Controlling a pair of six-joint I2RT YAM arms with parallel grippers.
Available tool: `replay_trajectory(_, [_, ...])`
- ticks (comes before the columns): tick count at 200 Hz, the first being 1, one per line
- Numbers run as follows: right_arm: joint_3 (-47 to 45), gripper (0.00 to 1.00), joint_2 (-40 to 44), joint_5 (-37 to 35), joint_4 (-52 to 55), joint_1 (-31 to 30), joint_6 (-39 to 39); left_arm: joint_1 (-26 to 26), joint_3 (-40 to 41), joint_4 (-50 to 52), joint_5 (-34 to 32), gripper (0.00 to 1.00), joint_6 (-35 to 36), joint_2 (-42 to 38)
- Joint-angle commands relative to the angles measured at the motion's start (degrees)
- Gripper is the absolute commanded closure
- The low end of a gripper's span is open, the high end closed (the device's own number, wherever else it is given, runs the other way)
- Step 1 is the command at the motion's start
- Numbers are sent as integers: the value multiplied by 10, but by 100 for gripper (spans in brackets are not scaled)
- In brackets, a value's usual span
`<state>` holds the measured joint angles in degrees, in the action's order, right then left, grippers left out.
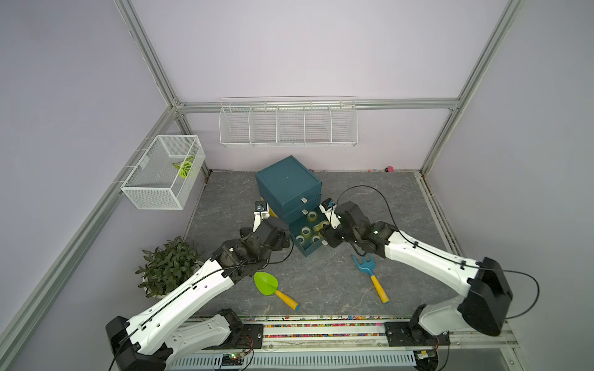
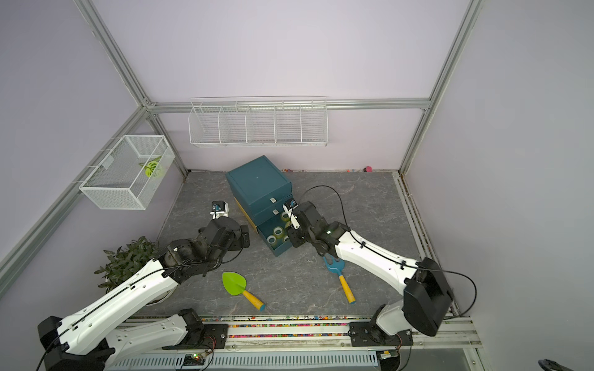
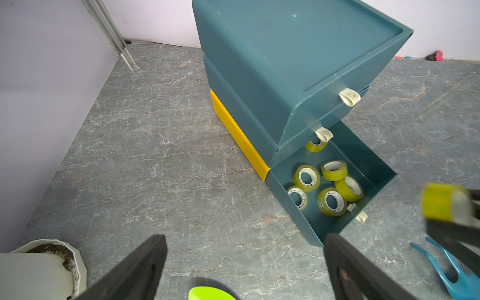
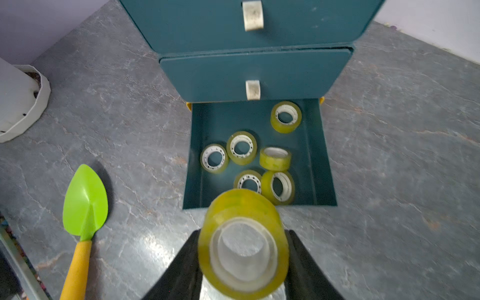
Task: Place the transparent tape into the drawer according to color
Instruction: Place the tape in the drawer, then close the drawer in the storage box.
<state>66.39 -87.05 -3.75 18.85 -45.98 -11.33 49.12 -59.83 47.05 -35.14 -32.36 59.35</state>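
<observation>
Transparent tape roll (image 4: 241,205), yellow-green, sits clamped between the half-closed jaws of our right hand (image 4: 244,246), near the front of the open bottom drawer (image 4: 322,155). Our left hand (image 3: 242,236) gapes wide and empty above the desk (image 3: 155,155). Farther in, we see six yellow-green rolls (image 4: 241,147) lying in that drawer.

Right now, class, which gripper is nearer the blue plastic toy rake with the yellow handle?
Right. The right gripper, holding a yellow-green tape roll, hangs just past the rake's prongs; the left gripper sits across the open teal drawer from it.
</observation>
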Motion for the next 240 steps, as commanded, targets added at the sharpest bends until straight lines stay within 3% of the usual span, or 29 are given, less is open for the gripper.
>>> replay_trajectory(1, [36,59,-64,28,-22,0,-4,-3,2,5,-12,0,-3,-5])
replay_trajectory(42, [75,58,-150,32,-50,2,-9,-4,1,8,-9,0,-6,-4])
replay_trajectory(102, [91,39,-181,38,-60,3,-22,-6,0,9,-9,0,-4,0])
replay_trajectory(141, [69,38,-122,24,-68,3,-32,-7,-7,8,-6,0,-3,3])
replay_trajectory(186, [-24,39,1,12,-101,2,-76,-18,-56,-10,8,0,5,29])
replay_trajectory(220, [-101,47,72,2,-105,4,-119,-91,-119,-50,74,0,16,86])
replay_trajectory(240, [-141,54,101,3,-105,10,-142,-135,-154,-77,103,15,19,130])
